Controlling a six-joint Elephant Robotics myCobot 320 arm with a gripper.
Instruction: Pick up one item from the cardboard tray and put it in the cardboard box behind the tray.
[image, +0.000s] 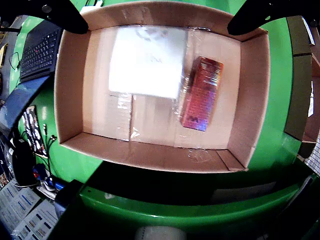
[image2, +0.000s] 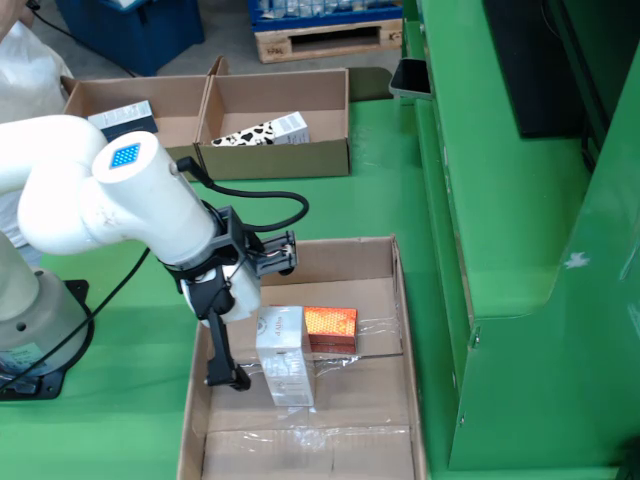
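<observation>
White box (image2: 284, 352) lies mid-tray (image2: 395, 300) at frame centre beside the orange box (image2: 330, 326); gripper (image2: 228, 345) hangs open and empty above, so you should centre the fingers over one box before descending.

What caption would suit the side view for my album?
White robot arm hovers its open hand over a cardboard tray holding a white box and an orange box.

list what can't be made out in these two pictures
- White rectangular carton: print washed out by glare in the wrist view.
- Shiny orange-red box: lettering blurred there.
- Black claw: one finger shows in the fixed view; opening unclear.
- Back cardboard boxes: contents partly hidden by walls.
</observation>
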